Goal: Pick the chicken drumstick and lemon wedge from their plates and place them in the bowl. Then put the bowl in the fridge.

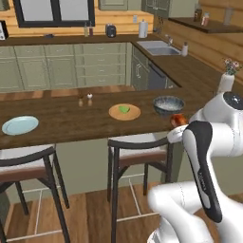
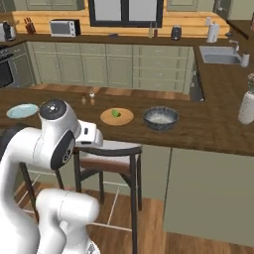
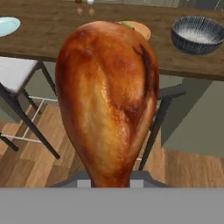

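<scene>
One drumstick (image 3: 107, 100) clamped in narrow jaws, one lemon wedge (image 1: 124, 109) on wooden plate (image 1: 124, 114), one bare blue plate (image 1: 20, 125), one bowl (image 1: 168, 105), two stools (image 1: 137, 147).

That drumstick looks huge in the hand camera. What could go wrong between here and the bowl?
The chicken drumstick is held by its thin bone end only, plump end out, so it might swivel or slip. It fills the hand view, possibly making aiming harder. It hangs off the counter's edge, over the floor near a stool, while the bowl sits on the counter: a drop now would probably miss the counter.
</scene>
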You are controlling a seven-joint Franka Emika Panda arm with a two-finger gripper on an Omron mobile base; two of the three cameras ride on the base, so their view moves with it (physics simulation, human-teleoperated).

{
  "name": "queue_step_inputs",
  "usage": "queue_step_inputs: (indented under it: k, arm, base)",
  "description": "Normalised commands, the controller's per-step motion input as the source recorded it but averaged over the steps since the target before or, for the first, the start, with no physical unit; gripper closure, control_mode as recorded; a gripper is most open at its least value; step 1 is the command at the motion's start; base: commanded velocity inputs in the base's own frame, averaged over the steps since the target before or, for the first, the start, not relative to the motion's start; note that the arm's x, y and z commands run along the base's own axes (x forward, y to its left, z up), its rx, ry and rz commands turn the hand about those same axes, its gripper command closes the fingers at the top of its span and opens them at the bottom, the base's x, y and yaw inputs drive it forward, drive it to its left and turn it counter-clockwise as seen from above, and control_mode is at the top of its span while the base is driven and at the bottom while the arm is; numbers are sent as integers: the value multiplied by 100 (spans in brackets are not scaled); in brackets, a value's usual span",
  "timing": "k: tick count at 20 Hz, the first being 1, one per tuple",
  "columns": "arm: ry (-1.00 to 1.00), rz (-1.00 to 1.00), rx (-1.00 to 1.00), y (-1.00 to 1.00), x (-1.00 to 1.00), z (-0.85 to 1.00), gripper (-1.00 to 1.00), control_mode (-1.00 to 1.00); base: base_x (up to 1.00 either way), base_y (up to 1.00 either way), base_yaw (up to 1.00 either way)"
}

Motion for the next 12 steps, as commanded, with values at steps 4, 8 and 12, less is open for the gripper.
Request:
queue_step_inputs:
  k: [4, 8, 12]
  arm:
    - [0, 0, 0, 0, 0, 0, 100, 100]
    - [0, 0, 0, 0, 0, 0, 100, 100]
    - [0, 0, 0, 0, 0, 0, 100, 100]
  base:
    - [48, -89, 0]
    - [99, -2, 0]
    - [100, 23, 0]
